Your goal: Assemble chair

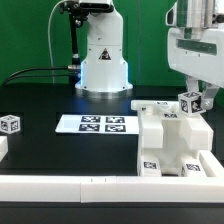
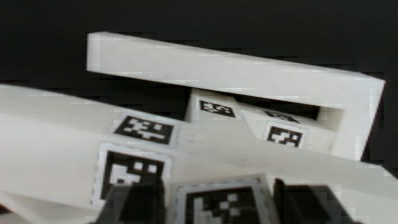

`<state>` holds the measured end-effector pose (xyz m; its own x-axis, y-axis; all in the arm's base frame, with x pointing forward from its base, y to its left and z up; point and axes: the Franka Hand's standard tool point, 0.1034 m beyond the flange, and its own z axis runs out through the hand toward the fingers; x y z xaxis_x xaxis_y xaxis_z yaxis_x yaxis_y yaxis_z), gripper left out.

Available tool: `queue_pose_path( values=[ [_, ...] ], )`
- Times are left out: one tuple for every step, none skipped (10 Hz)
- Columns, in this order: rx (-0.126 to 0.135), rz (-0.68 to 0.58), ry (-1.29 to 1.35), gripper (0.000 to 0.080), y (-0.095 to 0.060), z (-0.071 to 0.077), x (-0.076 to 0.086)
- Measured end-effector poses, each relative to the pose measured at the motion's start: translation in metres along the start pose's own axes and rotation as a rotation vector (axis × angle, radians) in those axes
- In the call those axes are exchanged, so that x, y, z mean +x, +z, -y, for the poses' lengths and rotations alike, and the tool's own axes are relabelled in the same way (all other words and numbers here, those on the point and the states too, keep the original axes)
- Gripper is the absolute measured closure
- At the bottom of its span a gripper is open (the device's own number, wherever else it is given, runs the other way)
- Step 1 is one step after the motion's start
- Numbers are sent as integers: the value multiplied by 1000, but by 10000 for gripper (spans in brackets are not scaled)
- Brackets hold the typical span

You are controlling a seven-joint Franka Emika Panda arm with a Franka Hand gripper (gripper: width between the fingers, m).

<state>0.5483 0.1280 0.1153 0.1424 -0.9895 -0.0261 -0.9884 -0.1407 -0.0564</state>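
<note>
The chair's white parts (image 1: 168, 140) stand grouped at the exterior view's right: chunky blocks and slabs with square tags. My gripper (image 1: 191, 100) hangs just above their far right corner, shut on a small white tagged block (image 1: 190, 103). In the wrist view the gripper (image 2: 217, 202) has its dark fingers (image 2: 128, 205) on either side of that block's tagged face (image 2: 226, 203). Beyond it lie a white slab (image 2: 231, 65) and tagged chair pieces (image 2: 143, 128). Another small tagged cube (image 1: 10, 124) sits alone at the exterior view's left.
The marker board (image 1: 95, 123) lies flat in the middle of the black table. The white domed robot base (image 1: 103, 60) stands behind it. A low white rail (image 1: 60, 183) runs along the front edge.
</note>
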Motion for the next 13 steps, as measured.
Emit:
queue_pose_path(
  values=[
    [-1,0,1,431,0,0,0],
    [-1,0,-1,282,1,0,0],
    [-2,0,-11,282,1,-1,0],
    [-6,1,-62,176,1,-1,-1],
    [-4,4,-196,176,0,0,2],
    [-1,5,-298,155,-1,0,6],
    [3,3,-454,155,-3,0,9],
    [2,4,-539,151,-3,-1,10],
    [0,2,-598,151,-2,-2,10],
    [0,2,-662,151,-2,-1,11],
    [0,2,-715,151,-2,-1,11],
    [0,2,-817,151,-2,-1,11],
    [-6,-10,-985,151,-3,0,9]
  ],
)
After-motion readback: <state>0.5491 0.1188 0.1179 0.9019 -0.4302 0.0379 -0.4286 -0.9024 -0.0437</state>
